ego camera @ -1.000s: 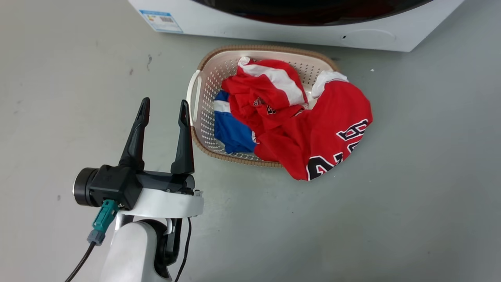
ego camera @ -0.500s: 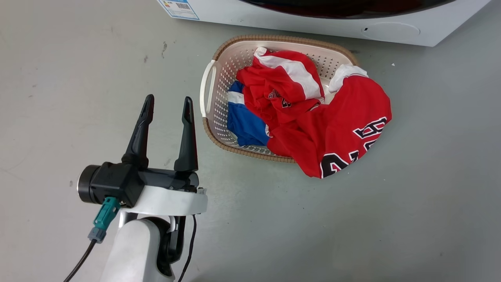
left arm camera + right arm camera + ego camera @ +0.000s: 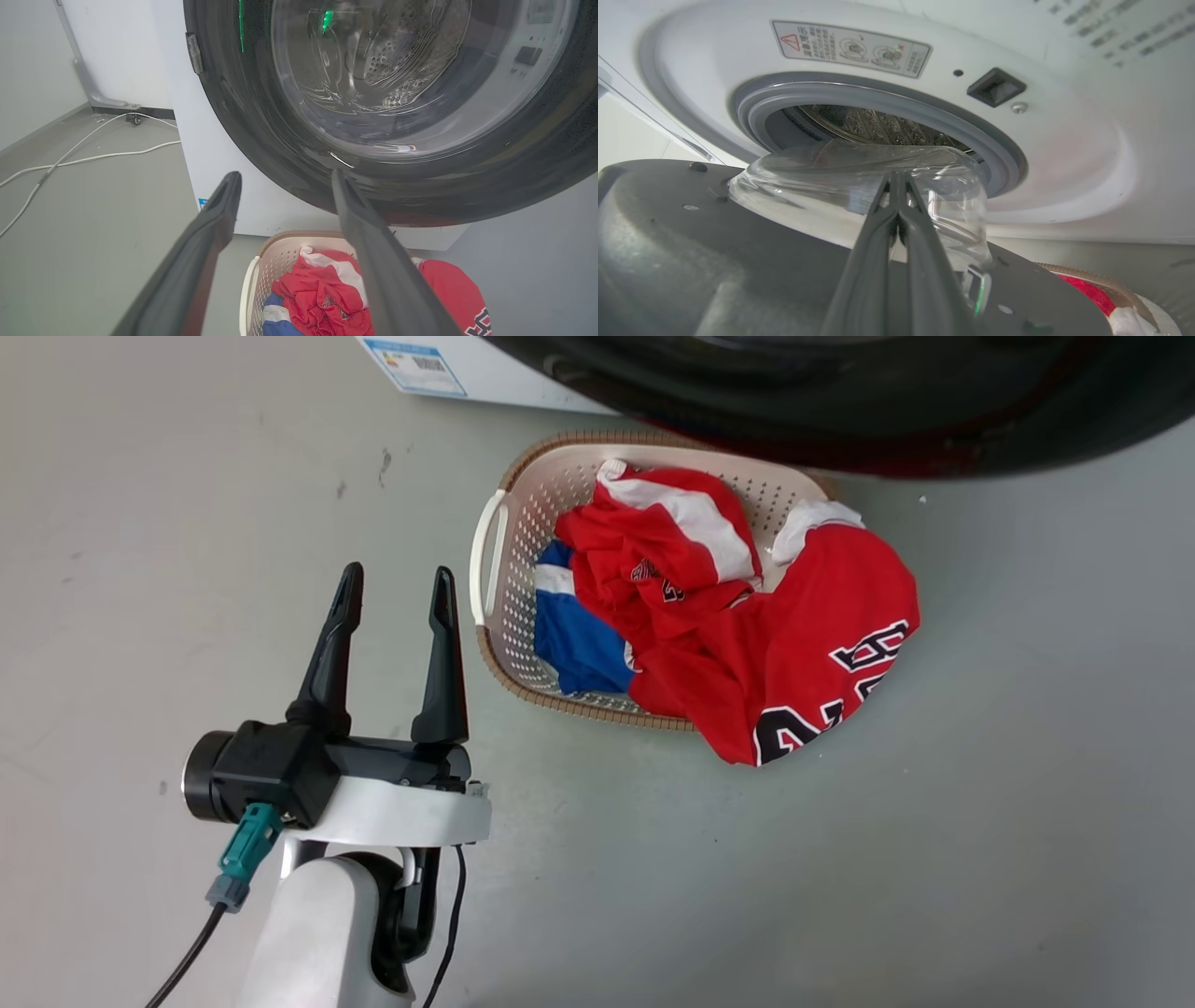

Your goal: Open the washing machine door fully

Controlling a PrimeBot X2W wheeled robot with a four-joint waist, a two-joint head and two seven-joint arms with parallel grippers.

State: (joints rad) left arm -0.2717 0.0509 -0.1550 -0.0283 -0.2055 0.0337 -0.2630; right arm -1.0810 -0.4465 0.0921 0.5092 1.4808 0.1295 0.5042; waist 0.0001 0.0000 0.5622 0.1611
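Washing machine door [image 3: 840,401] now overhangs basket [image 3: 523,523] on grey floor [image 3: 934,849].

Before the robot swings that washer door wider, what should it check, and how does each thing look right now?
1. Door unlatched: ok. The washing machine door stands off the grey gasket.
2. Door fully open: not ok. Its glass bowl sits in front of the drum.
3. Right gripper behind the door: ok. Jaws shut beside the bowl; whether they touch it, cannot tell.
4. Left gripper out of the door's swing: cannot tell. It is open and empty beside the laundry basket.
5. Basket clearance: cannot tell. The door's rim overhangs the basket's far edge.
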